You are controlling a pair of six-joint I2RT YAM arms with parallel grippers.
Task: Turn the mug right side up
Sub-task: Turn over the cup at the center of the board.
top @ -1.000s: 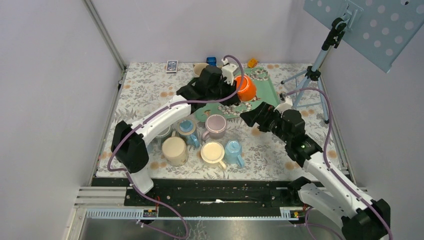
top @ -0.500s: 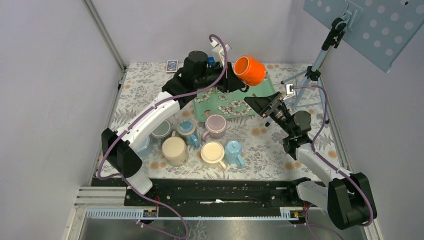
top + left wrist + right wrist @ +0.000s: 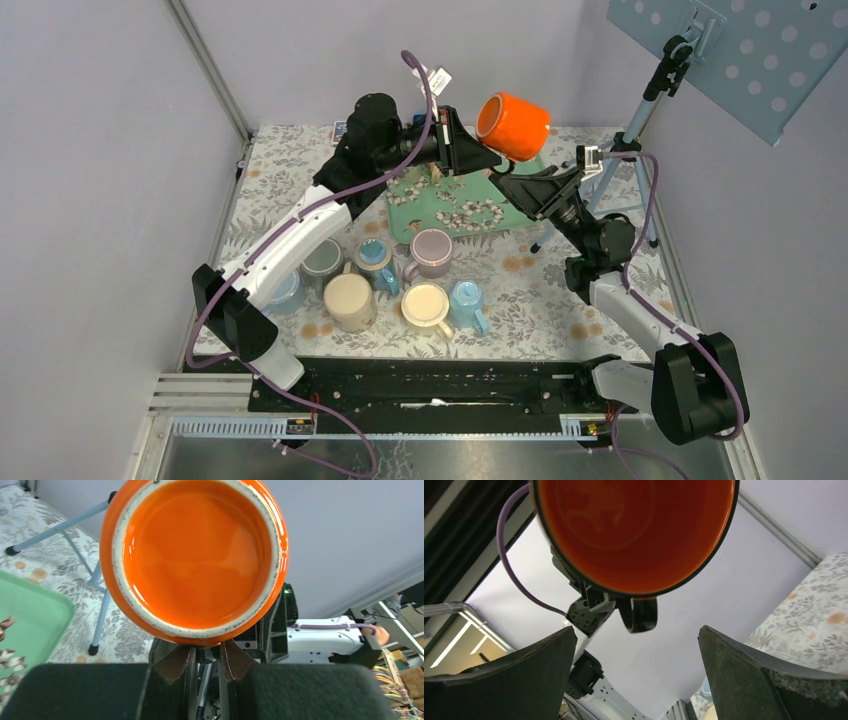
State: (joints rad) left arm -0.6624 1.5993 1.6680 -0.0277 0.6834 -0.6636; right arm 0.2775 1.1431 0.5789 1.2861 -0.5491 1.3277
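The orange mug [image 3: 195, 555] is being gripped by its handle [image 3: 641, 615] in the clenched left gripper [image 3: 205, 657], tipped sideways in the air just beyond the fingertips. Farther out, the right gripper [image 3: 636, 675] is being held wide and empty, facing the mug's mouth. The step is judged mid-turn: a handover is being called for next, with the right gripper closing on the mug's handle.

A table [image 3: 280, 190] covered in a flowered cloth carries a green flower-patterned tray [image 3: 440, 205] at its far middle. A tripod [image 3: 640, 110] stands at the far right. Nearer, just beside one another, sit a mauve mug [image 3: 432, 250], two cream mugs [image 3: 349, 300], a grey mug and light blue mugs [image 3: 467, 300], all upright.
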